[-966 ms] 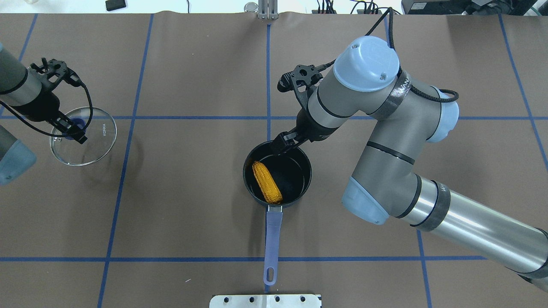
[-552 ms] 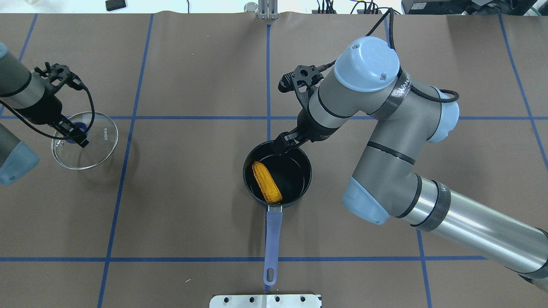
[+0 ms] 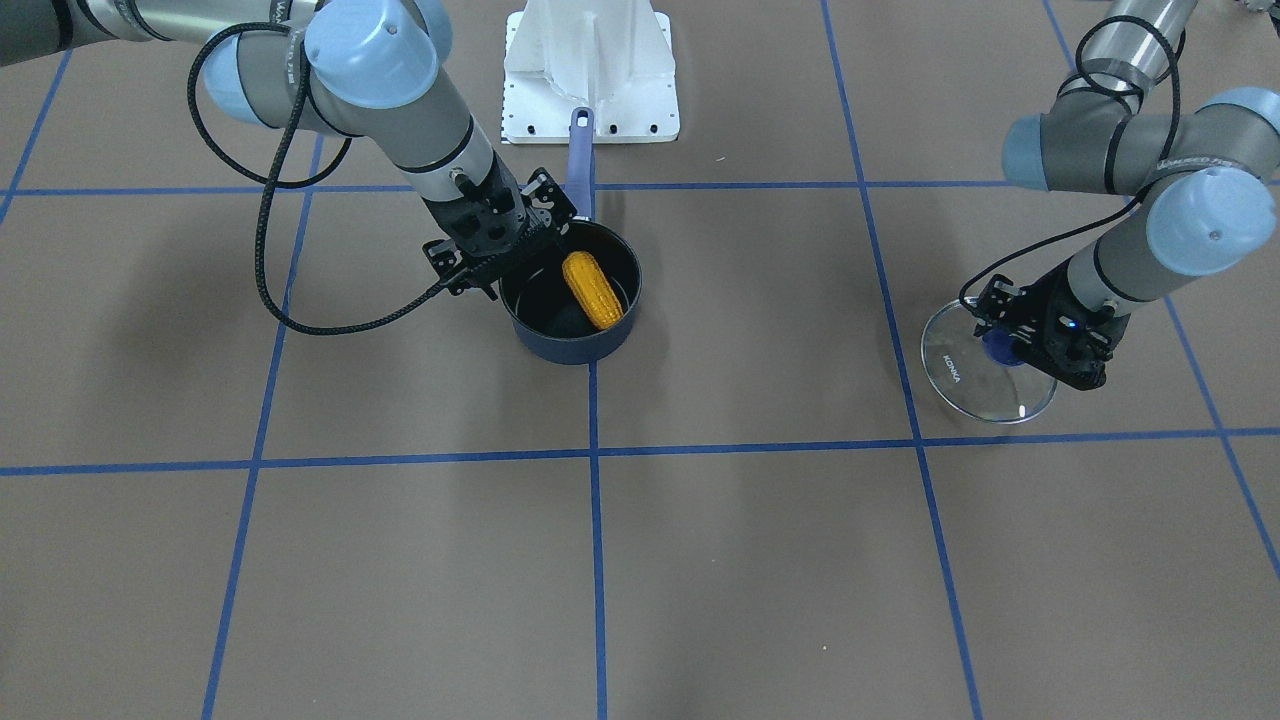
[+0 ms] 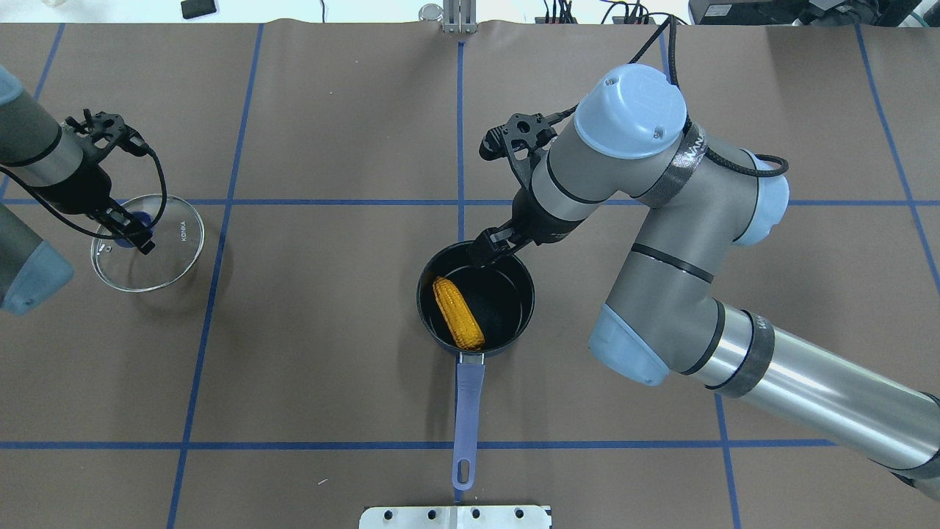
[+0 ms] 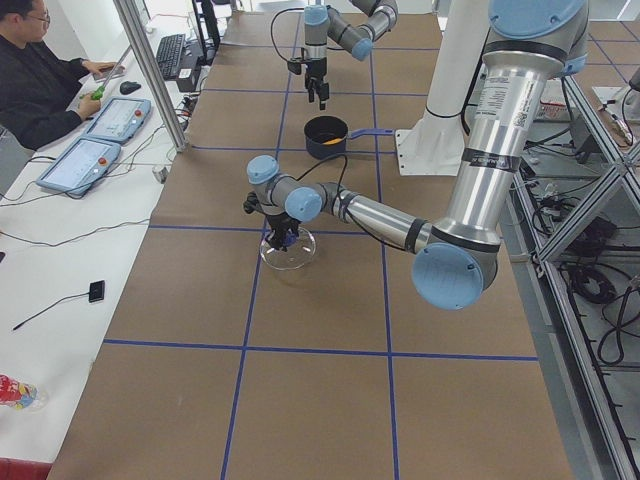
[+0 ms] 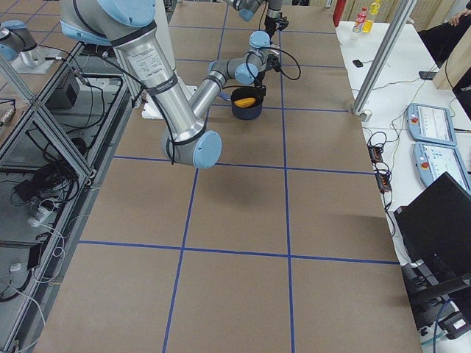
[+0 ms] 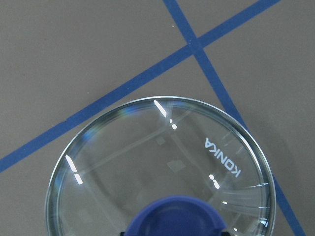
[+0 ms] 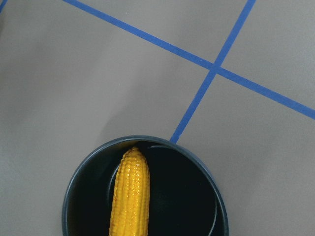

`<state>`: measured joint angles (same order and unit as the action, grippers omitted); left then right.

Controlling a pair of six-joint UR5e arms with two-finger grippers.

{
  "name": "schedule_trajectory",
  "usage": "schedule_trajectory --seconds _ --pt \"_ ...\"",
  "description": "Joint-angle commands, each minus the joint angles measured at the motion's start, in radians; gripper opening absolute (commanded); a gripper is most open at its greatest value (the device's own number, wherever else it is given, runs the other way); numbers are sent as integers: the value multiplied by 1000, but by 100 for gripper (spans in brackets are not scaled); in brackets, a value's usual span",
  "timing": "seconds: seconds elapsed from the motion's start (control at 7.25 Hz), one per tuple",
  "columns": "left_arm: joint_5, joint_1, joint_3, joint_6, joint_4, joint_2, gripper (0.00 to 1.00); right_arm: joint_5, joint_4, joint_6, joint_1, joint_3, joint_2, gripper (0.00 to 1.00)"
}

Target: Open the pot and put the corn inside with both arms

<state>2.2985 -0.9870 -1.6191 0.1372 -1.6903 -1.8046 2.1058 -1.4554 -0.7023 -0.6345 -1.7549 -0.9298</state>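
From across the table, the brown table cover (image 3: 760, 560) is ruled into squares by blue tape. The stubby yellow corn cob (image 3: 592, 290) lies inside the dark blue saucepan (image 3: 570, 348). The right gripper (image 3: 495, 268) hangs at the pan's rim, and its fingers stand wide open. From overhead, the left gripper (image 4: 131, 231) is closed on the top of the round glass lid (image 4: 165, 268), well apart from the pan. The left-side view shows a dark-clad operator (image 5: 35, 85) seated at a white side desk. The left wrist camera looks down on the lid's blue knob (image 7: 174, 216). The right wrist camera sees the cob lying lengthwise in the pan.
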Motion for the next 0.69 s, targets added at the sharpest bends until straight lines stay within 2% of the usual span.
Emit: schedule_trajectory --seconds 0.0,0.41,0.55 --pt "1 1 16 1 0 -5 57 -1 1 1 -1 0 0 100" --pt "-1 10 33 1 0 -25 64 -3 3 0 -4 0 0 100" --pt "1 10 31 -1 -2 -25 86 -3 3 0 -4 0 0 100"
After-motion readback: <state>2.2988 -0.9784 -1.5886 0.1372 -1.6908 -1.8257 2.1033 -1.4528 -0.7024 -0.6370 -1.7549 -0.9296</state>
